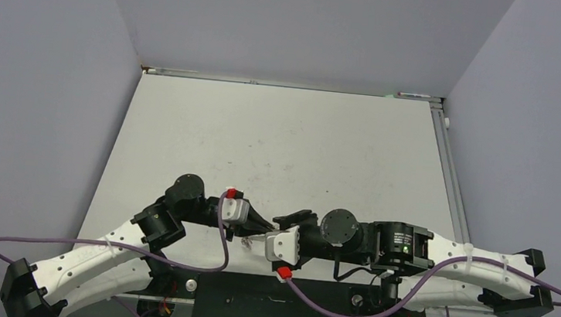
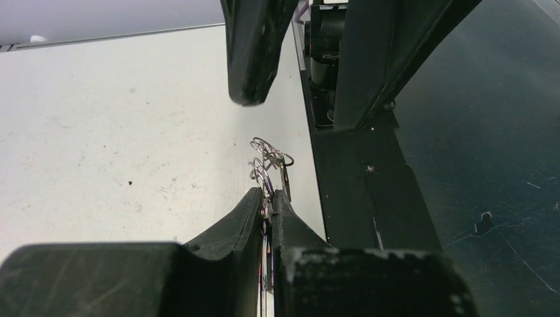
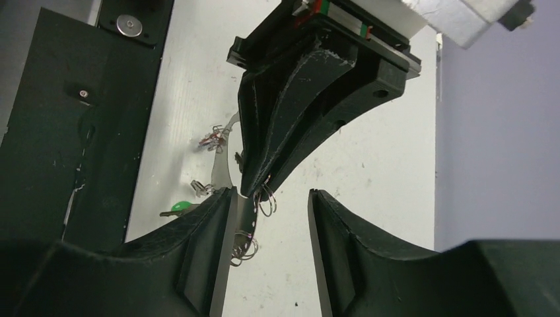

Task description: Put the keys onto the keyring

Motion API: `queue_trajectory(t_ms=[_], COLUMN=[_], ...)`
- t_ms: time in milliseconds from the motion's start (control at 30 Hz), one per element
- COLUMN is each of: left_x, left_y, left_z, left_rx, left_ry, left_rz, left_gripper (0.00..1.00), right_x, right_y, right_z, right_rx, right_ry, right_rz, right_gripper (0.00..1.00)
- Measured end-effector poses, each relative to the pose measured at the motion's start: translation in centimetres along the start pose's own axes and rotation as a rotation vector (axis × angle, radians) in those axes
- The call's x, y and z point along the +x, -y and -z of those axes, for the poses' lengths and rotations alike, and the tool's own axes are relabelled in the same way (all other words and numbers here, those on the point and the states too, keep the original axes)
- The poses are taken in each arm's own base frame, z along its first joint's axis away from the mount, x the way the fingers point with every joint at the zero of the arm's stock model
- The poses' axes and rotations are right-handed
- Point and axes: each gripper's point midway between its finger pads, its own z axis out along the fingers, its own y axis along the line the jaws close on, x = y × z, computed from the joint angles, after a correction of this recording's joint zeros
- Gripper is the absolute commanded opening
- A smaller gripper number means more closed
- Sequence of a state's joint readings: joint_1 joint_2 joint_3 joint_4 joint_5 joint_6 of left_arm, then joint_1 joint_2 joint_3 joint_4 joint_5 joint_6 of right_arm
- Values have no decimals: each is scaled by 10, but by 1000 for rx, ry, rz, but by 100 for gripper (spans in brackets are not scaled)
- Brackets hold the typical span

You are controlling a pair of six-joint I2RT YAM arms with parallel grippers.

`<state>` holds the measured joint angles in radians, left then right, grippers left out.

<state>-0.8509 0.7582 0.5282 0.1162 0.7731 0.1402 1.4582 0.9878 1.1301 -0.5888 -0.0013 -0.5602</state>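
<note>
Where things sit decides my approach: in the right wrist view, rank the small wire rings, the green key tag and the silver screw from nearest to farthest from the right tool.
1. The small wire rings: between the open fingers of the right tool.
2. The green key tag: to the left, beside the black plate.
3. The silver screw: far upper left, on that plate.

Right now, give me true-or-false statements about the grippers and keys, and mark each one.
1. The left gripper is shut on the keyring. True.
2. The right gripper is shut too. False: its fingers stand apart, open.
3. A green-tagged key shows in the right wrist view. True.
4. Both grippers work at the far edge. False: they meet by the near edge of the table.
</note>
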Motion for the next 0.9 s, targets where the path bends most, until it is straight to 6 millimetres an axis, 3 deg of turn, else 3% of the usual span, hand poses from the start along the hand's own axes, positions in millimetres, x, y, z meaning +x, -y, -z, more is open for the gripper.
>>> queue_trajectory(t_ms=[333, 900], left_x=[6, 8], left_y=[6, 6], left_z=[-1, -2], left_rx=[17, 18], left_ry=[-22, -31], left_rz=[4, 0], left_gripper=[0, 0], right_x=[40, 45], right_y=[3, -12], right_z=[-18, -25], right_rx=[-70, -149], right_ry=[-138, -147], right_rz=[-59, -70], right_gripper=[35, 27])
